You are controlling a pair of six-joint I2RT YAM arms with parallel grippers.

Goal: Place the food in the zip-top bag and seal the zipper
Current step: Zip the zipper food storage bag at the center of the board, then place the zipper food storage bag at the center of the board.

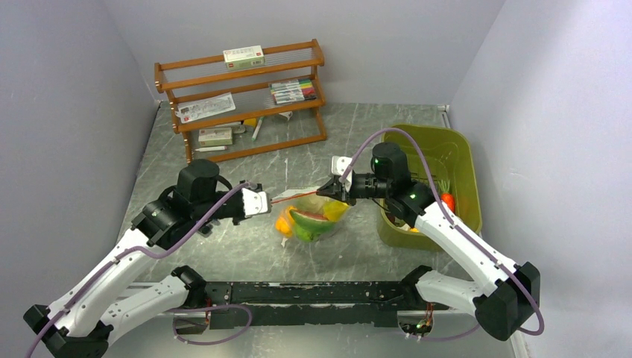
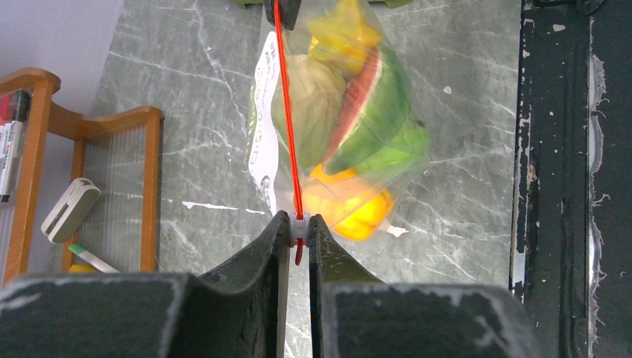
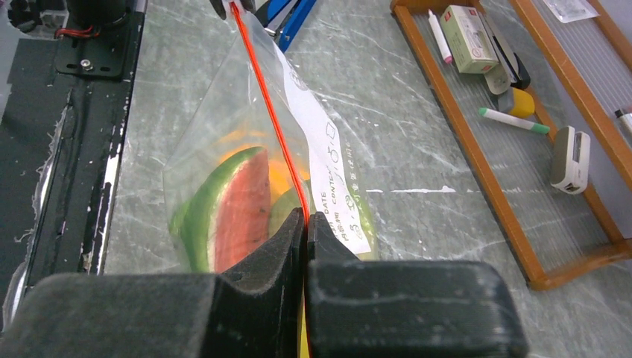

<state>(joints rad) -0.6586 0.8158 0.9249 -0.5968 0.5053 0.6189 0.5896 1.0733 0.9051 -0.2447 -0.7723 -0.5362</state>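
Left wrist: left tool (image 2: 298, 224) pressed together on one end of the zipper (image 2: 287, 112). Right wrist: right tool (image 3: 306, 220) pinches the other end. Strip taut between both tools, with the bag (image 2: 262, 149) hanging under it and food (image 2: 373, 112) bulging inside. Can't tell if it rests on the tabletop (image 2: 186, 112). Film looks thin, slick and crinkly, the load light but lopsided. Judgement: hold the stiffer strip only; gripped film would likely slip.

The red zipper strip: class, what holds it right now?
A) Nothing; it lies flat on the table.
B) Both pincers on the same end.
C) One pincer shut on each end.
C: the left pincer pinches one end of the zipper, the right pincer the other, stretching it straight.
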